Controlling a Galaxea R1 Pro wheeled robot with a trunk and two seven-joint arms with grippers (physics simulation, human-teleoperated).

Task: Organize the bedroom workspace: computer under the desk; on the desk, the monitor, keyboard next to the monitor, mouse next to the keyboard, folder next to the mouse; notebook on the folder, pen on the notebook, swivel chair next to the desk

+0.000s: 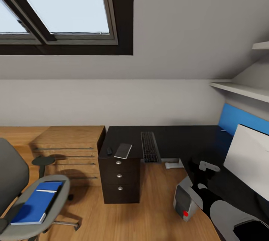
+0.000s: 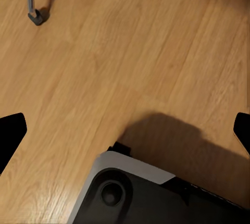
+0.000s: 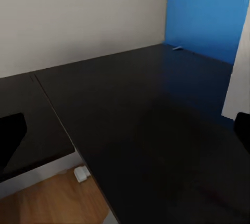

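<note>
Head view: the desk (image 1: 175,136) runs its black L from the drawer unit (image 1: 120,175) at the left toward the blue back panel (image 1: 239,118) at the right. The keyboard (image 1: 150,147) lies on the top, its long axis pointing from the wall toward the room's near side. Beside it the notebook (image 1: 123,150) lies slightly tilted, with a small dark object (image 1: 109,151) next to it — possibly the mouse. The monitor (image 1: 248,158) stands at the right, white back showing. The computer (image 1: 185,199) sits on the floor (image 1: 149,215) by the desk's inner corner. The folder (image 1: 37,203) lies on the swivel chair (image 1: 35,205), its long axis angled along the seat.

Left wrist view: the left gripper (image 2: 125,130) — fingers spread wide, empty — hangs over floor planks.

Right wrist view: the right gripper (image 3: 125,140), fingers wide and empty, hovers over the desk top, with the pen (image 3: 178,48) near the panel.
</note>
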